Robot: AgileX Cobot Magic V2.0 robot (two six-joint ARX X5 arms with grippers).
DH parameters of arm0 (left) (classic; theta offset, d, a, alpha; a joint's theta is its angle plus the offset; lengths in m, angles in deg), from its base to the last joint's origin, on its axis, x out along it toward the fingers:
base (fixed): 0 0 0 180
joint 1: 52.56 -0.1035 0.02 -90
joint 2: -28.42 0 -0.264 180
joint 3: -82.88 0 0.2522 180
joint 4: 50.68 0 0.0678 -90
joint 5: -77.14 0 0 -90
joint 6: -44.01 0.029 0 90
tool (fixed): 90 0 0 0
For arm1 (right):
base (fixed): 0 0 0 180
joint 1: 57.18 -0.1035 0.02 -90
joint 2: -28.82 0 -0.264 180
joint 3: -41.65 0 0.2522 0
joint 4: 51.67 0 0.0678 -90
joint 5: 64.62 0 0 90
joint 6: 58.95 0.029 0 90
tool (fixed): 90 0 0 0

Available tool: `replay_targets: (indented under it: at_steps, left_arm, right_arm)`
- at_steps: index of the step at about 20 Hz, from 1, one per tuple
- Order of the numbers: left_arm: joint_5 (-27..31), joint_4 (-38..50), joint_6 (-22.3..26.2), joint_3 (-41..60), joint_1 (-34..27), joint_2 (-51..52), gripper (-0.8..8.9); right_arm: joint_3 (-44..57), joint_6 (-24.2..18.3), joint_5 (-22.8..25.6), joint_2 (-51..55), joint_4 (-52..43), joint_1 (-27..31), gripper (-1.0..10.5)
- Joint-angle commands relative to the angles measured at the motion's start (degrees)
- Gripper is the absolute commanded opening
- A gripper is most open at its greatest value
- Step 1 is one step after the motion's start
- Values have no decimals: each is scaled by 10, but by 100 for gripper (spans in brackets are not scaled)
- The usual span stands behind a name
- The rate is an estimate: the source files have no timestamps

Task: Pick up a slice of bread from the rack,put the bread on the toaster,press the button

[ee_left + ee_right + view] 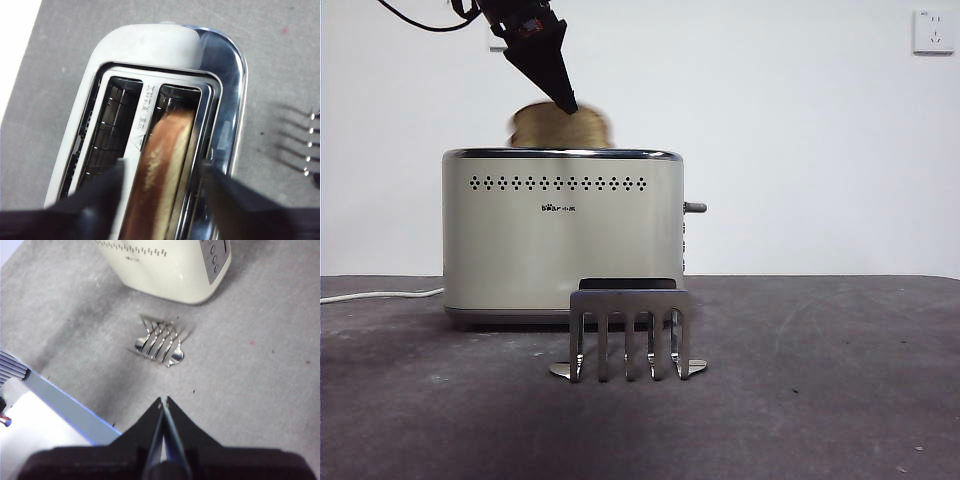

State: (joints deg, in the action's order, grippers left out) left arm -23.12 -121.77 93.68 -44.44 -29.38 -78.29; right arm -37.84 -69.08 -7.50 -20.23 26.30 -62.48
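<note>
Bread (585,127): standing in toaster (560,240) slot, top showing; left gripper (162,172) above it, jaws wide, one each side. Rack (628,335): at toaster's 6 o'clock, bare; right gripper (163,402) jaws closed, holding nothing.

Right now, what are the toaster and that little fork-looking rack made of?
The toaster looks like cream-painted metal or plastic, smooth and faintly glossy, with a mirror-like chrome rim on top. The rack looks like bare polished steel: its prongs glint and reflect light.

Left gripper (162,187): two matte black, wedge-shaped jaws. Right gripper (163,402): identical black tapered jaws. Black cable (420,22) loops behind the wrist housing.
</note>
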Motion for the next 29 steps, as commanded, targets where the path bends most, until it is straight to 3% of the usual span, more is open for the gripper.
replay_targets:
  at_steps: [1, 5, 8, 11, 16, 18, 29]
  left_arm:
    - [-3, 7, -42, 3, -1, 1, 418]
    - [-1, 9, -79, 2, -1, 16, 418]
    - [-2, 12, -124, 2, -1, 46, 417]
    - [-2, 11, -199, 1, -1, 98, 416]
    - [-6, -12, -329, 1, 0, 200, 412]
    - [-8, -33, -367, 1, 0, 235, 412]
    - [-7, -147, -377, 1, 0, 311, 409]
  right_arm:
    - [-1, -4, -2, -14, -23, -2, -12]
    - [-1, 3, -3, -53, -73, -2, -12]
    - [-1, 34, -20, -92, -155, -2, -12]
    - [-1, 101, -93, -149, -288, -2, -12]
    - [-2, 220, -104, -270, -502, -31, -12]
    - [-12, 250, -105, -326, -557, -41, -12]
    - [-163, 257, -69, -541, -590, -81, -12]
